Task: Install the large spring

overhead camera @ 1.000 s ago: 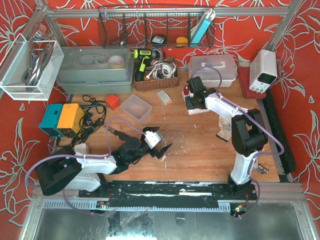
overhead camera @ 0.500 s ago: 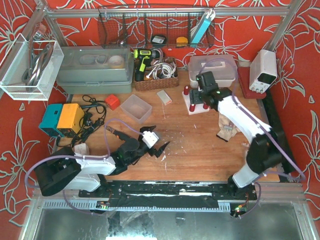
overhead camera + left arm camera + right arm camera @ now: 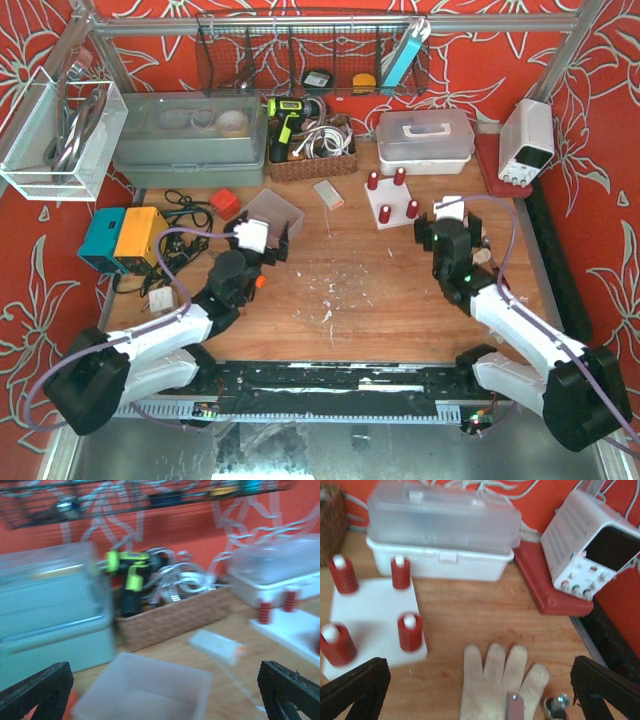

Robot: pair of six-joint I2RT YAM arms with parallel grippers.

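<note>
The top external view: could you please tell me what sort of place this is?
Most likely a workshop or lab test bench: a bench power supply stands at the right, a cordless drill sits in a wicker basket, and a wire rack of tools hangs at the back.

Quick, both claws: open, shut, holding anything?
Left claw: open, holding nothing.
Right claw: open, holding nothing.
</note>
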